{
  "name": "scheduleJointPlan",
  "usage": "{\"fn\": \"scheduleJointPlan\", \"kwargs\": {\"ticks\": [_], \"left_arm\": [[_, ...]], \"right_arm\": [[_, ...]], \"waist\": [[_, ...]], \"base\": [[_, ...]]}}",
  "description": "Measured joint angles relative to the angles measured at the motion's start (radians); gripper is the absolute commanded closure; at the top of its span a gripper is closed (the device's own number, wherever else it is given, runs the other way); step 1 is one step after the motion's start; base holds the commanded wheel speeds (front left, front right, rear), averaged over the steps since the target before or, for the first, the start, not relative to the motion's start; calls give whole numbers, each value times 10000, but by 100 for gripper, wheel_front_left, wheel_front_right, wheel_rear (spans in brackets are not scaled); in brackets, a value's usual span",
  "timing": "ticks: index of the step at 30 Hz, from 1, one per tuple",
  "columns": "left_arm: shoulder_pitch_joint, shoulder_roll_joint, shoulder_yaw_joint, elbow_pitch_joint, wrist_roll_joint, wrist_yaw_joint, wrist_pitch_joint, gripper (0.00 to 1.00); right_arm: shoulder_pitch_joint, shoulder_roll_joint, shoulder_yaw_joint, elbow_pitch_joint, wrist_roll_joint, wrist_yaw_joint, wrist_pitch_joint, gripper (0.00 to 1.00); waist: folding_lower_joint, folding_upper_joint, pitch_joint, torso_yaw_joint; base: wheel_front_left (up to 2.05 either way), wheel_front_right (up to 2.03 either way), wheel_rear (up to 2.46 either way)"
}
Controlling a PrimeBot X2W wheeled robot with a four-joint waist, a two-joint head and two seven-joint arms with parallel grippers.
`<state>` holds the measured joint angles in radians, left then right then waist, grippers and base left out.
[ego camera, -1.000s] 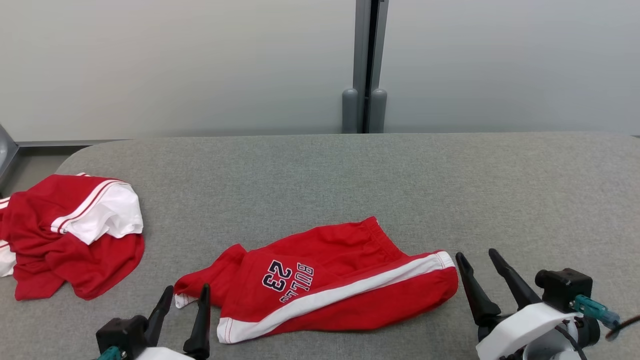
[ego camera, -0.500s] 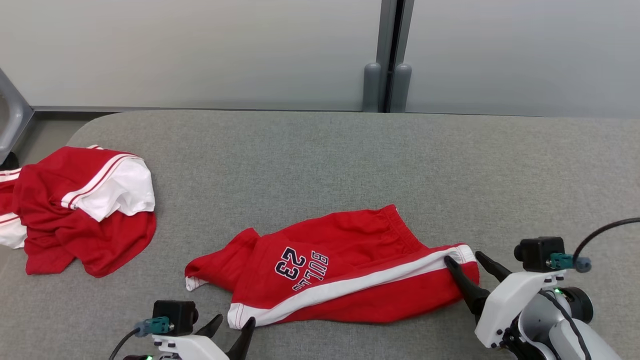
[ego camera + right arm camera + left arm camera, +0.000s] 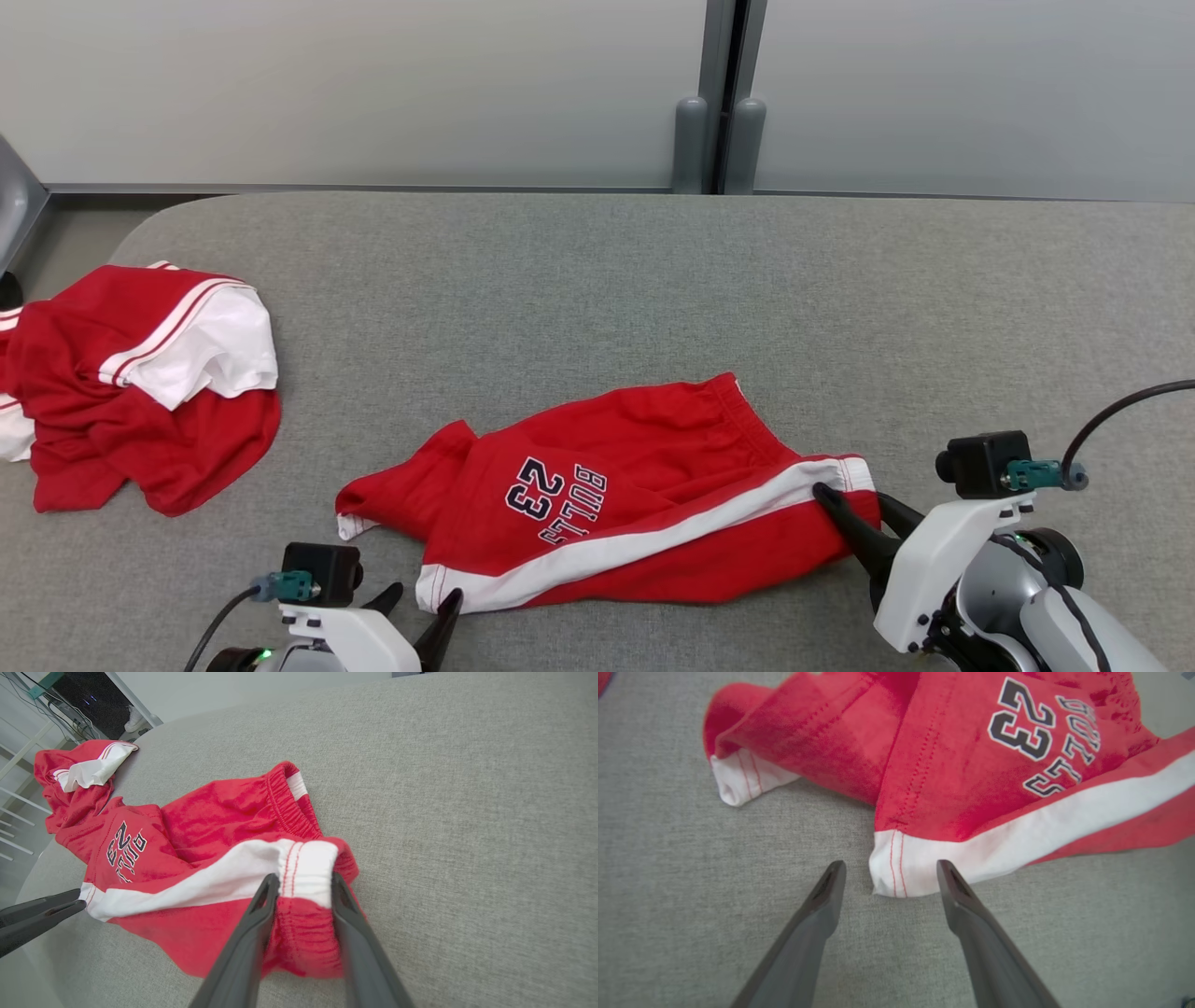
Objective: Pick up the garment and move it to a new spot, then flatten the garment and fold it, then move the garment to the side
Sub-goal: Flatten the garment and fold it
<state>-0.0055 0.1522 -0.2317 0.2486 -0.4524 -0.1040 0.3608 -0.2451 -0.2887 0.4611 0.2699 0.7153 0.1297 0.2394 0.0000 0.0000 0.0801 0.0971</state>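
Red shorts [image 3: 635,504] lie crumpled along the near edge of the grey table [image 3: 597,280], about midway between its left and right edges. Right gripper [image 3: 303,882]: fingers pinched on the white-striped waistband end [image 3: 308,858], cloth bunched between them, which secures one end. Left gripper [image 3: 890,863]: fingers spread, straddling the white leg hem [image 3: 896,879] at the opposite end without clamping it. It is judged ready for a second hold, so the garment lifts stretched rather than bundled. A second red garment [image 3: 140,392] sits at the left edge, well apart.

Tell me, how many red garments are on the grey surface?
2: the red shorts at front centre, and a crumpled red-and-white garment at the left edge; it may hide more.
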Motion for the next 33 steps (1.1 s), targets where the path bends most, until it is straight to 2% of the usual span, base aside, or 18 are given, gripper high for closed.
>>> {"fn": "scheduleJointPlan", "kwargs": {"ticks": [3,4,5,6,7,8,9,11,12,18,24,29,33], "left_arm": [[-166,117,21,267,-84,-6,84,0],[-236,140,-2,391,-125,-17,109,0],[-311,157,-25,537,-205,-29,207,0],[-400,167,-71,698,-293,-71,288,0],[-483,198,-117,819,-341,-96,345,0],[-483,198,-117,819,-341,-96,345,9],[-564,226,-150,926,-374,-107,349,33],[-689,232,-198,1060,-518,-150,199,90],[-738,236,-242,1120,-552,-157,155,100],[-738,395,-460,941,-953,-224,-29,100],[-390,704,-316,-357,-1135,-222,-96,100],[-528,1064,-182,-1875,-1312,-167,445,100],[-1662,1528,-261,-2476,-1350,-182,1133,100]], "right_arm": [[-2,-79,50,-56,128,0,86,55],[-9,-86,71,-73,171,0,132,67],[-14,-94,94,-82,174,0,153,89],[-20,-107,117,-82,186,0,155,100],[-28,-113,157,-84,199,0,157,100],[-28,-113,157,-84,199,0,157,100],[-39,-117,192,-86,219,0,159,100],[-95,-121,293,-111,276,0,167,100],[-121,-121,320,-121,307,0,155,100],[-123,-161,401,-134,431,0,-282,100],[-114,-190,464,-441,782,0,-1080,100],[-395,-366,357,-955,1034,0,-1985,100],[-1039,-548,142,-1156,1131,0,-2476,100]], "waist": [[0,0,24,-58],[1,0,31,-75],[0,0,38,-91],[0,0,44,-104],[0,0,45,-119],[0,0,45,-119],[0,0,47,-140],[0,0,61,-186],[0,0,65,-205],[0,0,-39,-306],[0,0,-231,-398],[0,0,-202,-458],[0,0,103,-458]], "base": [[0,0,0],[0,0,0],[0,0,0],[0,0,0],[0,0,0],[0,0,0],[0,0,0],[0,0,0],[0,0,0],[0,0,0],[0,0,0],[0,0,0],[0,0,0]]}}
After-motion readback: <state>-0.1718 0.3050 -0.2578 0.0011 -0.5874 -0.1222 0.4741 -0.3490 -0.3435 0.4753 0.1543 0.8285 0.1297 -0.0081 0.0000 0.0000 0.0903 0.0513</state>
